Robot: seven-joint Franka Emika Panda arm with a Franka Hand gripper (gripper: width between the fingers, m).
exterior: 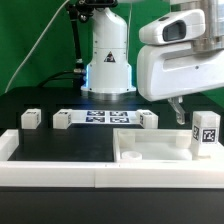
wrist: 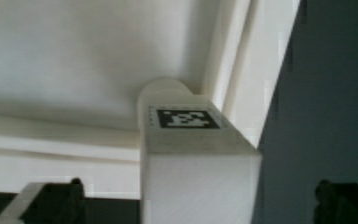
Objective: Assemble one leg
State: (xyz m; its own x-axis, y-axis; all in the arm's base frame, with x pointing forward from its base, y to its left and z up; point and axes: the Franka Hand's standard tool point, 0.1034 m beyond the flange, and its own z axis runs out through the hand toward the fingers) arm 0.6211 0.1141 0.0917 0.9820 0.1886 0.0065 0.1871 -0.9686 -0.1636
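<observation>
On the exterior view's right, small white plastic block-shaped leg (exterior: 205, 131) stands upright on flat white tray-like piece (exterior: 150, 152); tool (wrist: 197, 200) spread wide, not touching the leg.

White rounded arm shell (exterior: 172, 68), white base column (exterior: 108, 48) with black triangle label (exterior: 110, 72), blue glow (exterior: 88, 83) beneath, black fingertips (wrist: 51, 203)

A black counter (exterior: 70, 146) fills the middle of the exterior view, with a green backdrop (exterior: 35, 45) across the upper left. The marker board (exterior: 97, 118) lies flat at the centre, its row of tags facing up. White border walls (exterior: 60, 173) run along the bottom edge and up the left side. At the lower right, just behind the front wall, lies a large flat white tray-like piece (exterior: 155, 145).
</observation>
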